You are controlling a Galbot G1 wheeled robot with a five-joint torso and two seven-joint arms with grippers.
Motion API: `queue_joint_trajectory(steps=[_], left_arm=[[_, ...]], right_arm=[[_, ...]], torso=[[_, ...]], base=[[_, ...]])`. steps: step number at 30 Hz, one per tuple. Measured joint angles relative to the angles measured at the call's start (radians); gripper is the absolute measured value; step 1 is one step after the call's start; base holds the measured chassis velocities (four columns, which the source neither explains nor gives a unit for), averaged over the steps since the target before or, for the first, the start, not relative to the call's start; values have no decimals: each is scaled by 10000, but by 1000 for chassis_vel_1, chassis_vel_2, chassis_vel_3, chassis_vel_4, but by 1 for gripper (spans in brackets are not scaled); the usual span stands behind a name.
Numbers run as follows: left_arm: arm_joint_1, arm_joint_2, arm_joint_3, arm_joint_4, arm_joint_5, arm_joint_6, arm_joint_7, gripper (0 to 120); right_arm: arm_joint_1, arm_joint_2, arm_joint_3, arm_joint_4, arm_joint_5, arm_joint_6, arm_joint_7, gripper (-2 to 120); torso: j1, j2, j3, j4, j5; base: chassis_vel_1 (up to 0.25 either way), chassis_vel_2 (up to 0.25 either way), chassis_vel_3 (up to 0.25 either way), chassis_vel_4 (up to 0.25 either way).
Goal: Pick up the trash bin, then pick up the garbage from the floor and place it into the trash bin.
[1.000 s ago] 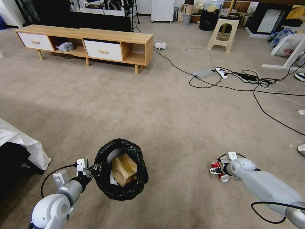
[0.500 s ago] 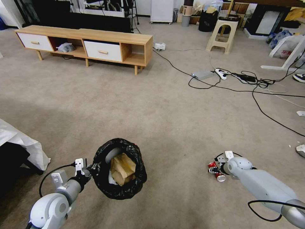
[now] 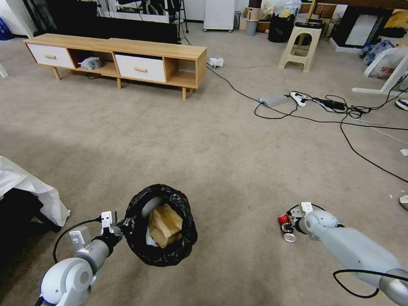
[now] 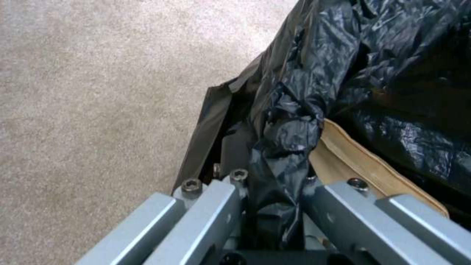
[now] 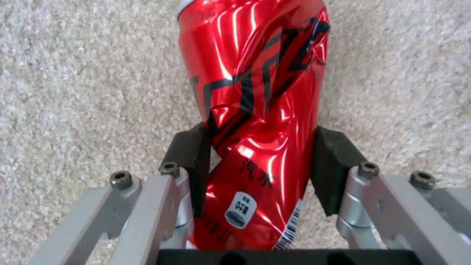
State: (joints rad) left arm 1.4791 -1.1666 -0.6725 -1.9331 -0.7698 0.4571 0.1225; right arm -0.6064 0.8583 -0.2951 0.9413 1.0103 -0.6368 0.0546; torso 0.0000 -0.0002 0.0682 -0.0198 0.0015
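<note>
1. The left gripper [image 3: 121,226] is at the lower left, and its fingers [image 4: 216,206] are pressed together on the rim of the trash bin [image 3: 161,225], pinching the black bag [image 4: 294,121] that is folded over the rim.
2. The trash bin is in front of the robot, a little to the left, above the carpet [image 3: 221,161]. Inside it lies a crumpled brown paper box [image 3: 163,225], and a bit of white shows beside the box (I cannot tell what it is).
3. The crushed red can [image 3: 285,227] is to the right of the bin, well apart from it, lying on the carpet.
4. The right gripper [image 3: 290,226] is at the can, and its two dark pads [image 5: 194,158] press on the can's sides (the can's dented middle sits between them), so it pinches the can [image 5: 255,110].
</note>
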Motion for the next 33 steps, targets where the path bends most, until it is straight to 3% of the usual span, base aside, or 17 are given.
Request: queue_joint_trajectory(steps=[4,6,8,15,33], left_arm=[[43,-8,-16,-72,13,10,-9,1],[82,-14,-35,-126,30,15,-16,1],[93,-24,-33,-148,36,17,-15,1],[180,-94,-40,-294,107,21,-23,1],[341,-101,-33,-525,285,24,-25,1]], right_arm=[[-89,-115,51,174,41,-9,105,38],[-160,-258,131,230,35,-37,294,31],[-197,-314,162,324,72,-50,333,28],[-400,-634,409,818,244,-72,463,26],[-901,-2016,1104,3067,1169,-217,1041,26]], torso=[[1,-1,2,0,4],[2,-3,3,-27,-19],[1,-3,3,-29,-16],[1,-2,-1,-4,-11],[2,1,-4,-8,-14]], base=[[0,0,0,0],[0,0,0,0],[0,0,0,0],[0,0,0,0],[0,0,0,0]])
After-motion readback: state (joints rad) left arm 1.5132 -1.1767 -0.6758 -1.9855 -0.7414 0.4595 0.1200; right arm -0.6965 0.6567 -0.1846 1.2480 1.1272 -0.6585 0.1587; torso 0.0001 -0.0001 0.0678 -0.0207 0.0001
